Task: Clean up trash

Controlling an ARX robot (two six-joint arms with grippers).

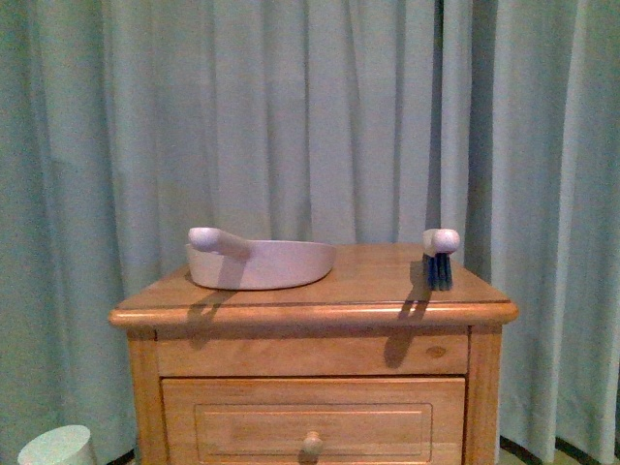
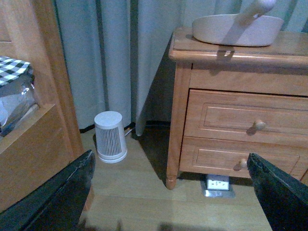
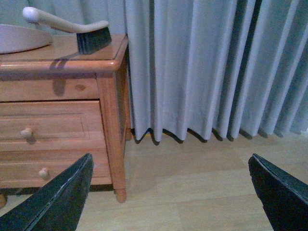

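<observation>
- A wooden nightstand (image 1: pixel 310 315) fills the lower middle of the front view, with a pale blue-green curtain (image 1: pixel 291 116) hanging behind it.
- A pinkish-beige dustpan (image 1: pixel 262 263) sits on the top, left of centre in the frame, its rounded handle poking out toward the left.
- A brush (image 1: pixel 439 254) stands on its dark bristles at the right of the top, well apart from the dustpan, with its white handle end facing the camera.
- I cannot tell where the trash is: no crumpled paper shows on the nightstand top or the floor in any of the three views.
- A small white ribbed canister (image 2: pixel 110 136) stands on the floor beside the nightstand, close to the curtain; its top peeks into the lower left corner of the front view.
- Neither arm shows in the front view.
- The left gripper (image 2: pixel 169 156) has its dark fingers (image 2: pixel 57 202) spread wide, with nothing between them but floor and the nightstand drawers.
- The right gripper (image 3: pixel 170 156) is likewise spread wide and empty, its fingers (image 3: pixel 284 192) low over bare wooden floor beside the nightstand's leg.
</observation>
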